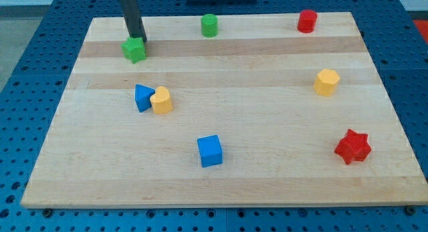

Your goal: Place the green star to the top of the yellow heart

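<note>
The green star point(134, 50) lies near the view's top left of the wooden board point(267, 178). My tip point(138, 39) stands right behind it, at its top edge, touching or nearly touching it. The yellow heart point(162, 100) lies below and a little right of the star, pressed against a blue triangle point(142, 97) on its left. The star is well above the heart, a little to its left.
A green cylinder point(210, 25) and a red cylinder point(307, 21) stand along the board's top edge. A yellow hexagon block point(326, 82) is at the right, a red star point(352, 146) at the lower right, a blue cube point(210, 151) at the bottom centre.
</note>
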`<state>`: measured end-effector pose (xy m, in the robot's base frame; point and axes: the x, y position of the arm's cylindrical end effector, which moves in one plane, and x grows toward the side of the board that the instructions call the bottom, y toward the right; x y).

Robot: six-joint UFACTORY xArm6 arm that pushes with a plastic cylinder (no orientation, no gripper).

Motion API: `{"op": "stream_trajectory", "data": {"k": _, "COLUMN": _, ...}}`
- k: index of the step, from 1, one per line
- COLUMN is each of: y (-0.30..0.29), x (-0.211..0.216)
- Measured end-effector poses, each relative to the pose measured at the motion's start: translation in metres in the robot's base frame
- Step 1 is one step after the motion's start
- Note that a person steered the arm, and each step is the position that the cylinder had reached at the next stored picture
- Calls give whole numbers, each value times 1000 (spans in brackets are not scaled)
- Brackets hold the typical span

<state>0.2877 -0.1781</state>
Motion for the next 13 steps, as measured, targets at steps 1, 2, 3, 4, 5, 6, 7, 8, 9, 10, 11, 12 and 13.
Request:
{"op": "stream_trajectory", "data": {"k": 1, "y": 0, "x": 33}}
{"op": "stream_trajectory", "data": {"k": 2, "y": 2, "x": 19}}
{"op": "stream_trajectory", "data": {"k": 3, "y": -10, "x": -14}}
{"op": "stream_trajectory", "data": {"k": 4, "y": -36, "x": 11}}
{"op": "stream_trajectory", "data": {"k": 5, "y": -50, "x": 21}}
{"op": "stream_trajectory", "data": {"k": 6, "y": -44, "x": 22}}
{"op": "stream_trajectory", "data": {"k": 7, "y": -15, "x": 26}}
{"op": "stream_trajectory", "data": {"k": 8, "y": 13, "x": 56}}
{"op": "stream_trajectory", "data": {"k": 9, "y": 21, "x": 63}}
{"op": "stream_trajectory", "data": {"k": 10, "y": 19, "x": 32}}
{"op": "stream_trajectory", "data": {"k": 11, "y": -5, "x": 16}}
{"op": "stream_trajectory", "data": {"k": 12, "y": -37, "x": 17}}
{"op": "stream_trajectory", "data": {"k": 13, "y": -65, "x": 49}}
